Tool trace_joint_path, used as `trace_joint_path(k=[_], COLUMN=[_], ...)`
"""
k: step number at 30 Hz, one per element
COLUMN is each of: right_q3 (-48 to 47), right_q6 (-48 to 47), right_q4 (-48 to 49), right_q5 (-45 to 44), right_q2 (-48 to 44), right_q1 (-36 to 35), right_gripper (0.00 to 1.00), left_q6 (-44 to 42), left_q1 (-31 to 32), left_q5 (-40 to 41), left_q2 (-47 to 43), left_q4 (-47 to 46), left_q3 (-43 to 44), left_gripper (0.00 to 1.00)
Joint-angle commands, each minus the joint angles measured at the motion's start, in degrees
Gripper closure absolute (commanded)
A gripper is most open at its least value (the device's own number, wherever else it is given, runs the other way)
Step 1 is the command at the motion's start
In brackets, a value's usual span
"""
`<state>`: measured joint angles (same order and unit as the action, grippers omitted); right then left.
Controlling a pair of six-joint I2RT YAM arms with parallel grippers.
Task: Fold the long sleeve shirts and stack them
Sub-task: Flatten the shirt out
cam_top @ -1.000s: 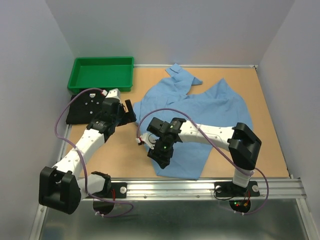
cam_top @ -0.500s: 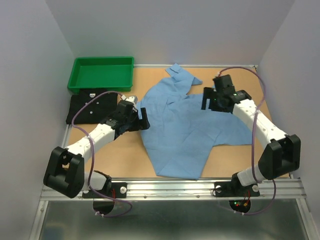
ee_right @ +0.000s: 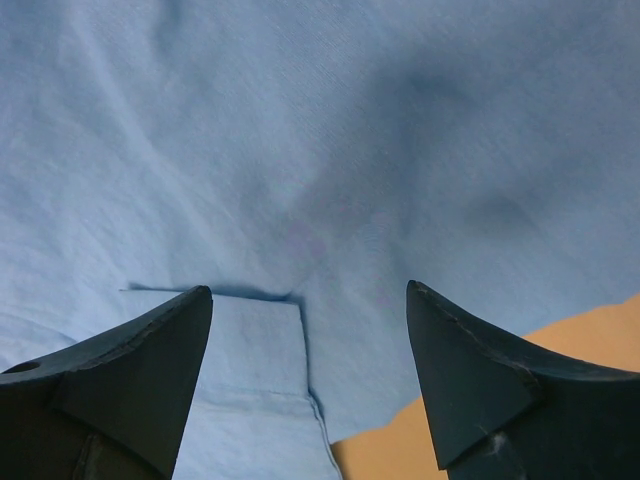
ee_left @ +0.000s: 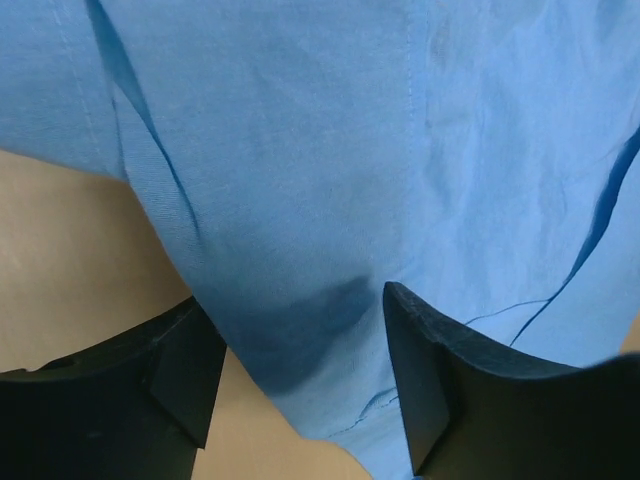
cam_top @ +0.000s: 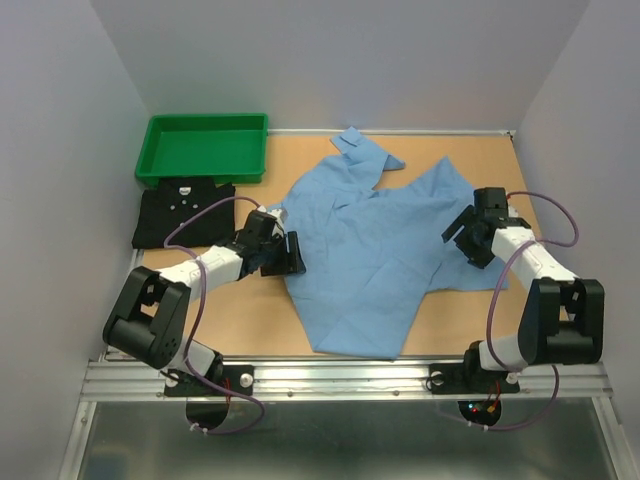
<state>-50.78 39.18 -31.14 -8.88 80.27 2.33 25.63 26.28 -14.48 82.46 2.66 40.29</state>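
The light blue long sleeve shirt (cam_top: 385,245) lies spread open and rumpled across the middle of the table. The black shirt (cam_top: 183,214) rests as a folded rectangle at the left, in front of the tray. My left gripper (cam_top: 293,254) is low at the blue shirt's left edge. In the left wrist view it (ee_left: 300,385) stands open, with the blue hem (ee_left: 320,330) lying between its fingers, not pinched. My right gripper (cam_top: 459,237) hovers at the shirt's right edge. The right wrist view shows it (ee_right: 310,375) open over a folded blue seam (ee_right: 255,350).
A green plastic tray (cam_top: 160,165) sits at the back left corner, just behind the black shirt. Bare brown table (cam_top: 245,315) shows in front of the left arm and along the right side (cam_top: 535,235). Grey walls close in on three sides.
My right arm swung from the shirt's front middle out to its right edge. The left arm moved right and down onto the blue shirt's left edge, its jaws narrowing a little.
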Motion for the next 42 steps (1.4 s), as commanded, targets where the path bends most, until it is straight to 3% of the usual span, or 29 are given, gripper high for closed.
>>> trace_joint_path(k=[1,3,4,6,14,22,26,29,32,33,38,42], right_q3=[3.1,5.3,6.1,8.1,11.9,13.1,9.9,5.1,-1.0,-2.4,-12.7,-18.1], right_q6=[5.1,6.4,6.8,7.8,10.2,11.1,4.7,-1.4,-8.3,-9.8,-19.8,-21.7], right_q4=[8.1,9.4,10.8,12.6,14.9,14.0,13.7,13.6,13.6,13.6,14.0,14.3], right_q5=[0.7,0.5,0.4,0.2,-1.8,-5.0,-2.8,1.0,4.4,5.1,7.6,7.6], right_q2=[0.4,1.0,1.3,2.1,3.7,0.0,-4.0,-5.3,-5.4,-5.2,0.7,7.0], right_q1=[1.4,1.9,2.5,3.7,7.3,9.6,9.5,9.2,7.2,6.5,-1.3,-7.0], right_gripper=[0.17,0.17,0.18,0.18,0.18,0.18,0.18,0.18,0.18,0.18,0.20,0.21], left_q6=[-0.4,-0.6,-0.8,-2.0,-5.7,-5.4,-6.4,-8.3,-9.7,-10.0,-9.5,-7.1], left_q1=[0.3,0.3,0.3,0.3,-2.8,-4.6,-4.6,-4.6,-4.6,-4.6,-4.5,-4.0], left_q5=[-3.7,-4.2,-4.2,-2.9,1.6,-9.0,-10.7,-12.7,-13.6,-13.3,-8.7,-7.8], left_q2=[0.7,1.1,1.2,1.0,-2.7,-5.1,-9.7,-12.0,-13.5,-14.1,-15.7,-11.4], left_q4=[-2.2,-2.2,-2.2,-0.6,8.7,11.3,15.1,18.2,20.4,20.6,17.8,9.6], left_q3=[-0.5,-0.4,-0.4,0.4,0.5,-2.2,-1.8,-0.8,0.8,1.6,10.8,15.1], left_gripper=[0.38,0.51,0.71,0.99,1.00,1.00,1.00,0.93,0.72,0.58,0.16,0.15])
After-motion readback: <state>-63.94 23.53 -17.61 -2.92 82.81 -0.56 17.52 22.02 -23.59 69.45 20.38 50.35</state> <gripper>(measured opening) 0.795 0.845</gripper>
